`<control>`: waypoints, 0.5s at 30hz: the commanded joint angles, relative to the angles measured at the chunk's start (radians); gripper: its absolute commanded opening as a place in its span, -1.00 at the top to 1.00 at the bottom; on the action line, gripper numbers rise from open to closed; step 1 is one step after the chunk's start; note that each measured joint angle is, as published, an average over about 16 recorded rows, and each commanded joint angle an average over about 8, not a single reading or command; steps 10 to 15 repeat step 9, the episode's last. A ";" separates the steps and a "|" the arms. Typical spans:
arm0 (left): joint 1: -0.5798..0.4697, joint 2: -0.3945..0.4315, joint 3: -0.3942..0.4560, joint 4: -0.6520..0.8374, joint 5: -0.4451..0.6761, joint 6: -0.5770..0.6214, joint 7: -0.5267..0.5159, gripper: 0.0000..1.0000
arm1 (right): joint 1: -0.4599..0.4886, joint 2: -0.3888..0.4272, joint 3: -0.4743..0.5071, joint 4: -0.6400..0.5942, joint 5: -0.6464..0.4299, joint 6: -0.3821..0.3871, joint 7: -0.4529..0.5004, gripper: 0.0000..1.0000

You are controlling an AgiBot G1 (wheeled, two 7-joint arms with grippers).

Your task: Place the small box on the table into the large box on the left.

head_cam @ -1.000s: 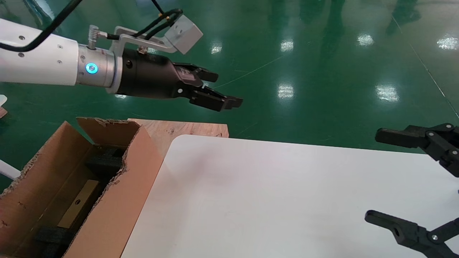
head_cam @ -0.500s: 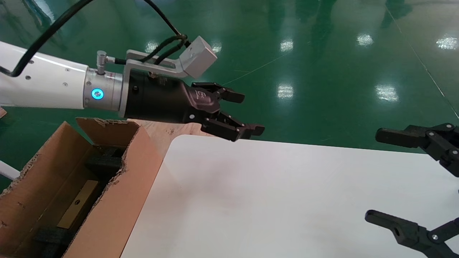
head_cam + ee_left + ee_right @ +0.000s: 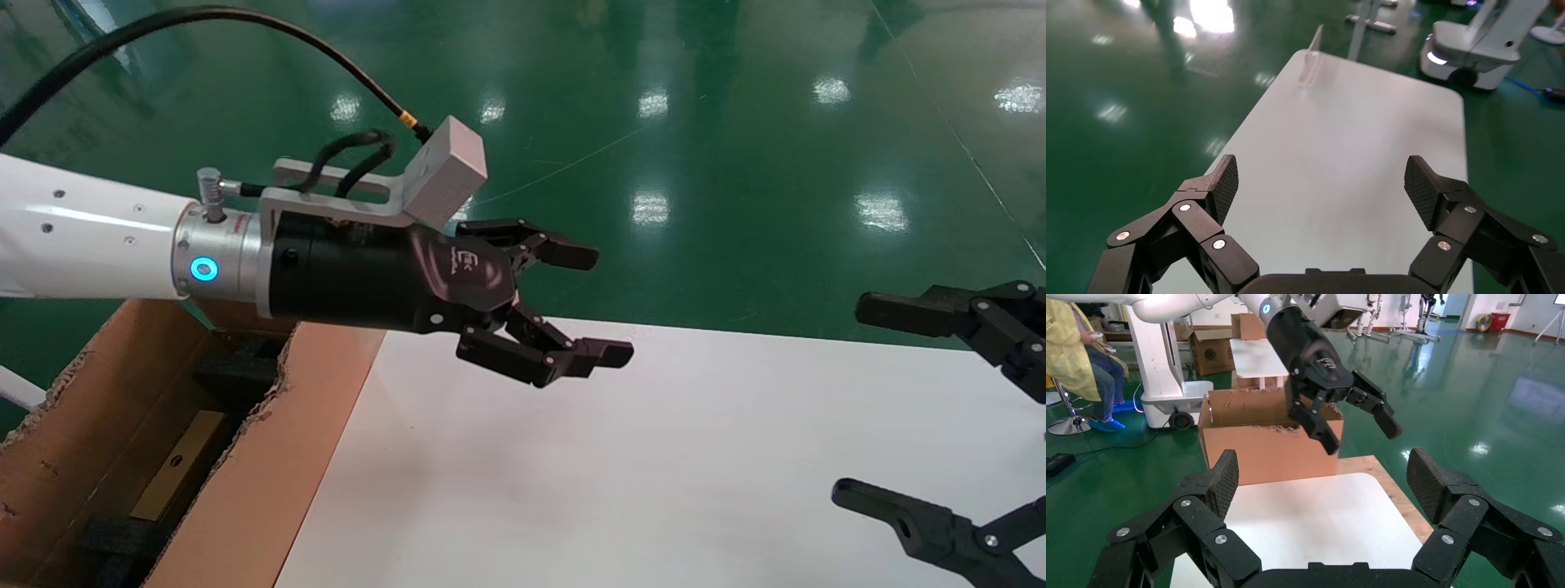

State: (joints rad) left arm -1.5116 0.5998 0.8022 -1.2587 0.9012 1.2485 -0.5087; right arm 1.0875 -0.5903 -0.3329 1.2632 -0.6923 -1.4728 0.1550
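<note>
The large box [image 3: 270,457] stands at the table's left edge, with ragged flaps and black foam inside; it also shows in the right wrist view [image 3: 1266,450]. The small box [image 3: 176,465] lies inside it, showing a tan narrow face with a round hole. My left gripper [image 3: 609,305] is open and empty, hovering above the far left part of the white table [image 3: 654,457], to the right of the large box. It also shows in the left wrist view [image 3: 1319,177] and the right wrist view [image 3: 1361,438]. My right gripper [image 3: 847,400] is open and empty over the table's right edge.
A plywood board [image 3: 1395,490] sticks out under the table's far corner next to the large box. A small clear stand [image 3: 1312,55] sits at the table's other end. Green floor surrounds the table. A seated person [image 3: 1076,349] and another robot base [image 3: 1474,49] are farther off.
My left gripper has moved down and to the right, from above the floor beyond the table to above its far left part, still open. The right arm has not moved.
</note>
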 commanded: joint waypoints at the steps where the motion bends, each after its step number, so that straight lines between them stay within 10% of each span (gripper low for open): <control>1: 0.031 0.001 -0.038 -0.002 -0.012 0.018 0.023 -1.00 | 0.000 0.000 0.000 0.000 0.000 0.000 0.000 -1.00; 15: 0.134 0.004 -0.160 -0.008 -0.052 0.076 0.098 -1.00 | 0.000 0.000 0.000 0.000 0.000 0.000 0.000 -1.00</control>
